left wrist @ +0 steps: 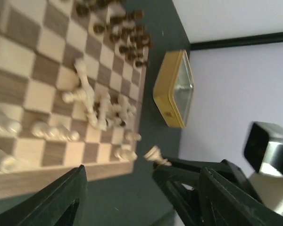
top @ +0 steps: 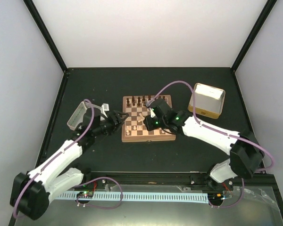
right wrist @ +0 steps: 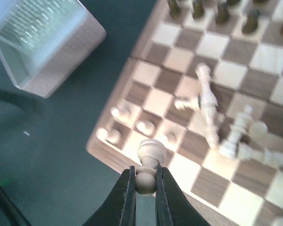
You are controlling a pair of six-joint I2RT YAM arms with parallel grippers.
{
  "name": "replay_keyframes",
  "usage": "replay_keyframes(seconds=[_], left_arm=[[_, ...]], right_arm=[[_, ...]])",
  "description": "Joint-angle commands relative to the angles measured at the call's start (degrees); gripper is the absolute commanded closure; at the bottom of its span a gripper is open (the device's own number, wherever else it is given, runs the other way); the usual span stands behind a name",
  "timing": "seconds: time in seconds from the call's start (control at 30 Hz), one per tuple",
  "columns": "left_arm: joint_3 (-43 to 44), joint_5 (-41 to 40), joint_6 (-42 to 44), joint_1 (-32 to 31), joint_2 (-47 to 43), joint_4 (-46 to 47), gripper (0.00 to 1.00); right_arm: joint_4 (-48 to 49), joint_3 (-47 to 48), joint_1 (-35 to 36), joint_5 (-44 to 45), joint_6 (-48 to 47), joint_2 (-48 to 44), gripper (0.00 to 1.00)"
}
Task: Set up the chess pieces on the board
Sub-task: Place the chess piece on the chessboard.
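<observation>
Pale pawn [right wrist: 150, 153] clamped at the neck in right gripper [right wrist: 145, 181], held over board [top: 148, 139], near rows. Placing step, probably: lower onto a vacant near square, clear of toppled pale pieces [right wrist: 208, 101], then release. Left gripper [top: 119, 119] spread, empty, just left of board.

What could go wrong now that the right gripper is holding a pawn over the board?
1. The right gripper pinches the pawn only by its neck, so it may tip on release.
2. Fallen pale pieces lie on the board nearby; lowering could knock them.
3. The open left gripper hovers close, so the two could collide.
</observation>
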Motion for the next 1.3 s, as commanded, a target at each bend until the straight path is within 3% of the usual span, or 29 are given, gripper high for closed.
replay_keyframes(seconds=[0.0,0.2,0.47,0.97,1.27], left_arm=[[5.6,-16.7,20.8,0.6,-8.1,-16.6,0.33],[7.1,-27.7,34.7,0.6,-19.5,-22.4,0.32],[7.8,-31.3,45.7,0.6,-28.3,-23.2,0.26],[7.3,-33.3,48.8,0.7,-26.0,-22.8,0.25],[6.7,-34.8,47.9,1.1,-24.8,-22.9,0.25]], right_arm=[[-16.4,4.1,-0.1,2.0,-2.3,4.8,0.97],[-21.4,9.7,0.0,1.9,-3.8,11.9,0.97],[-26.9,19.4,0.0,1.9,-4.4,21.7,0.95],[-30.8,27.0,0.0,4.1,-4.5,30.0,0.91],[-31.7,28.9,0.0,4.7,-4.4,31.7,0.82]])
